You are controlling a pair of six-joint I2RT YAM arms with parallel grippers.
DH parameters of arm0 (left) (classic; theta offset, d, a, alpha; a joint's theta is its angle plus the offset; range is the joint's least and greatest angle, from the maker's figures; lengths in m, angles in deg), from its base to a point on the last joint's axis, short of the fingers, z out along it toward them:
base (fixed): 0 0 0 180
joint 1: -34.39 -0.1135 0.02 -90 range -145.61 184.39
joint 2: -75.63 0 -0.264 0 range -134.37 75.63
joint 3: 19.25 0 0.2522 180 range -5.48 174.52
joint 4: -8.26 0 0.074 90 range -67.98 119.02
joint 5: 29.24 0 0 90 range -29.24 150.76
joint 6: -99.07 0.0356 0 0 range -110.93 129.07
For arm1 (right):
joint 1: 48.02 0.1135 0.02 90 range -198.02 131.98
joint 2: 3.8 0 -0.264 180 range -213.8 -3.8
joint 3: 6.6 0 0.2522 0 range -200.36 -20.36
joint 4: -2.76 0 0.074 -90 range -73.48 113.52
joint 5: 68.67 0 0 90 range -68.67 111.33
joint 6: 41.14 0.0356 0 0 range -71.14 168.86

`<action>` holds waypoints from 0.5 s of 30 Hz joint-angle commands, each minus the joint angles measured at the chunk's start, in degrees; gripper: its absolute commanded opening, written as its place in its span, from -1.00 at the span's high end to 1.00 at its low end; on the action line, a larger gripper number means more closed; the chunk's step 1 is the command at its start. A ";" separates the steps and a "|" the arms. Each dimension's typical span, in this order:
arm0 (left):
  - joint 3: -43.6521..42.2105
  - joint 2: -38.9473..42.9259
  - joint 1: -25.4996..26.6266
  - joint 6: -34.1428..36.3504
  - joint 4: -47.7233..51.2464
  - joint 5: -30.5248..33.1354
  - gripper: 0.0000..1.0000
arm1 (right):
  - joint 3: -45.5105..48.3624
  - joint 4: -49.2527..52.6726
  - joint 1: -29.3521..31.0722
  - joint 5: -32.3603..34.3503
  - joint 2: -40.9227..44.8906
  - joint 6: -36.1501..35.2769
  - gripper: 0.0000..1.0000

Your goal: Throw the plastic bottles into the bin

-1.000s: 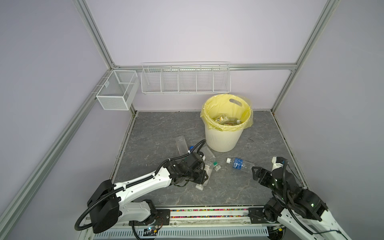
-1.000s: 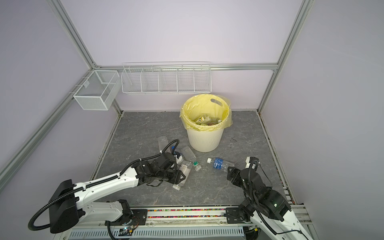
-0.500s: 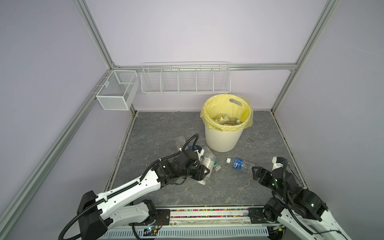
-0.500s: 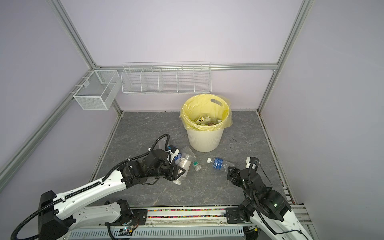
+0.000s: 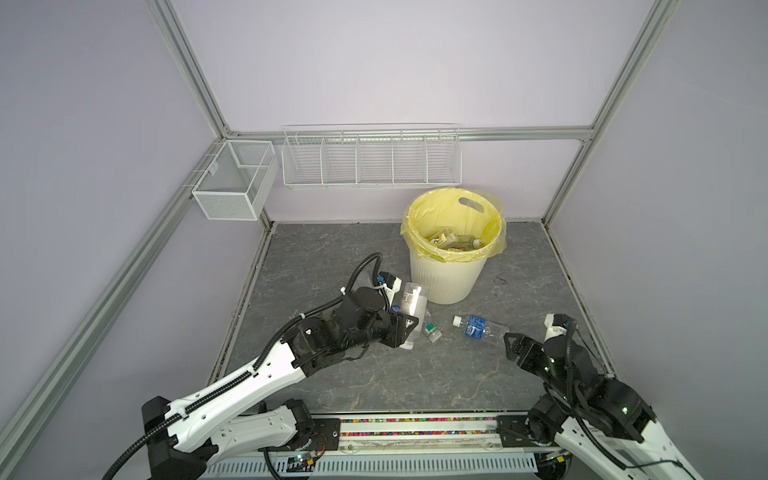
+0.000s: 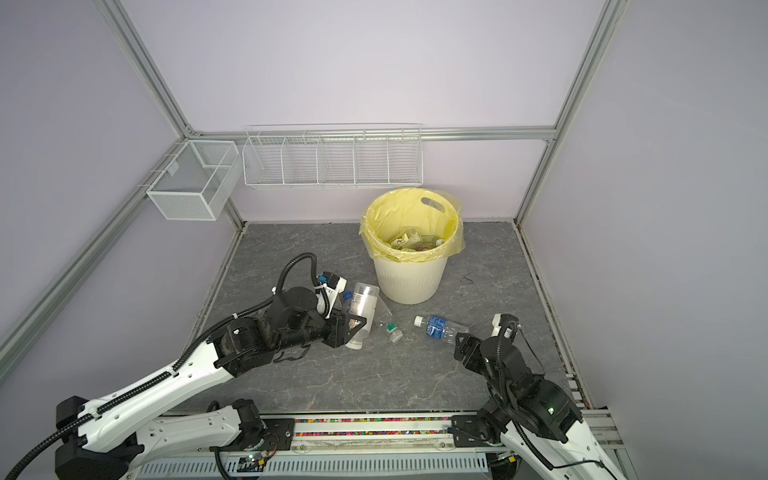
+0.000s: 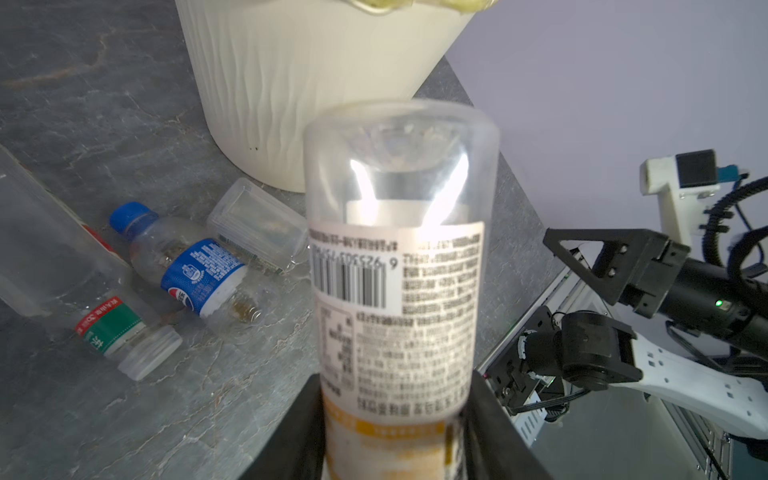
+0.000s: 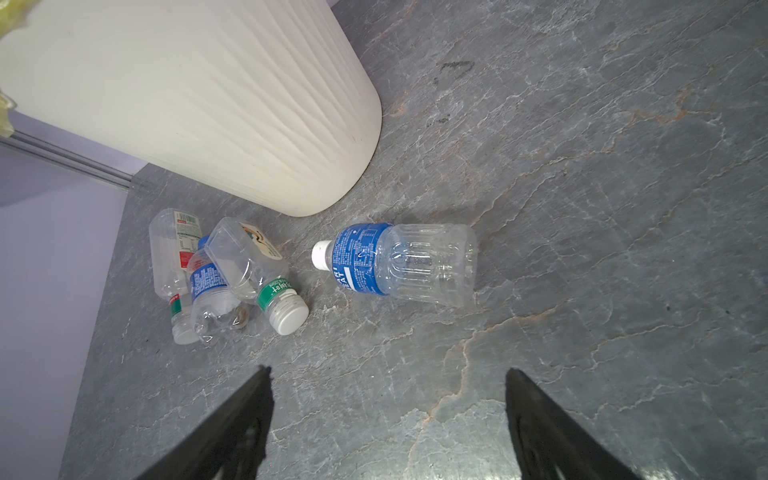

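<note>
My left gripper (image 5: 404,332) (image 6: 348,328) (image 7: 395,415) is shut on a clear plastic bottle (image 5: 414,298) (image 6: 362,302) (image 7: 399,266) with a white barcode label. The bottle's base points at the bin (image 5: 444,278) (image 6: 409,280) (image 7: 291,83), a cream ribbed bucket with a yellow liner, and bottles (image 5: 453,242) lie inside the bin. A blue-labelled bottle (image 5: 478,330) (image 6: 438,328) (image 8: 399,266) lies on the floor in front of my open, empty right gripper (image 5: 515,345) (image 6: 463,344) (image 8: 386,370). Three more bottles (image 8: 224,274) (image 7: 195,270) lie clustered by the bin's foot.
The floor is grey stone-patterned (image 5: 415,382). Two white wire baskets (image 5: 370,160) (image 5: 232,183) hang on the back and left frames above it. Aluminium frame posts and lilac walls close in both sides. The bin (image 8: 208,104) stands just behind the loose bottles.
My left gripper closed on the barcode-label bottle and raised it, swinging its base up towards the bin while the left arm lifted. The right arm has not moved.
</note>
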 commanded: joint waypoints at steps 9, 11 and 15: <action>7.42 0.67 -0.01 1.08 4.14 4.44 0.17 | 1.12 1.22 -0.13 1.32 1.37 1.19 -0.76; 8.79 0.53 -0.05 0.45 4.05 4.30 0.16 | 1.24 1.16 -0.07 1.41 1.48 1.34 -0.76; 11.68 0.18 -0.05 0.50 4.94 4.57 0.16 | 1.62 1.03 -0.08 1.30 1.72 1.54 -0.77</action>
